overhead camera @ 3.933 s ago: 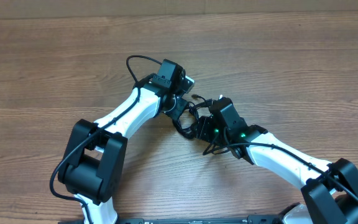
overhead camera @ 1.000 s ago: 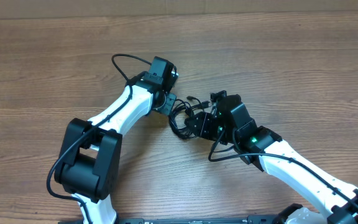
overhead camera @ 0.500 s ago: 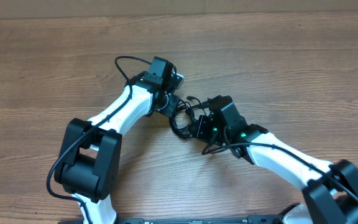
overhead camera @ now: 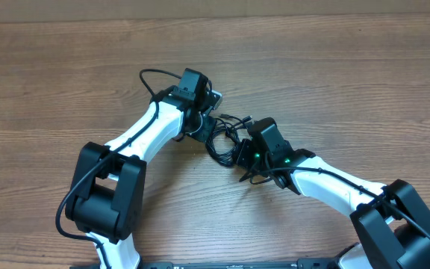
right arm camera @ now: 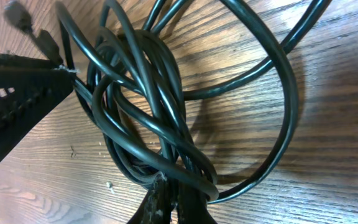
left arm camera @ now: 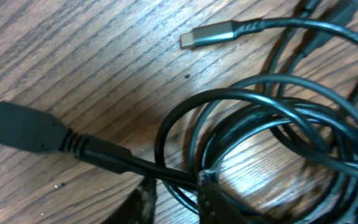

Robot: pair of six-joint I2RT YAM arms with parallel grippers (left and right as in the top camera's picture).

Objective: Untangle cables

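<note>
Finding: the right gripper (right arm camera: 174,202) sits at the frame's bottom edge, fingers nearly together, pinching strands of the cables (right arm camera: 145,106). The left gripper (left arm camera: 176,198) shows a narrow gap with one strand crossing it (clamped or loose, cannot tell). The bundle lies knotted between both grippers, centre of the overhead view, on the table (overhead camera: 349,75).

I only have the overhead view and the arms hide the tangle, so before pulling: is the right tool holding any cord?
Observer: Yes, the right tool is shut on a strand at the edge of the thin black cables, which lie in overlapping loops.
Operator: Any free ends?
Observer: A flat black plug and a slim grey plug lie loose on the wooden table.
Operator: And the left tool?
Observer: Its fingertips straddle the flat plug's cord; whether they pinch it, I cannot tell.
</note>
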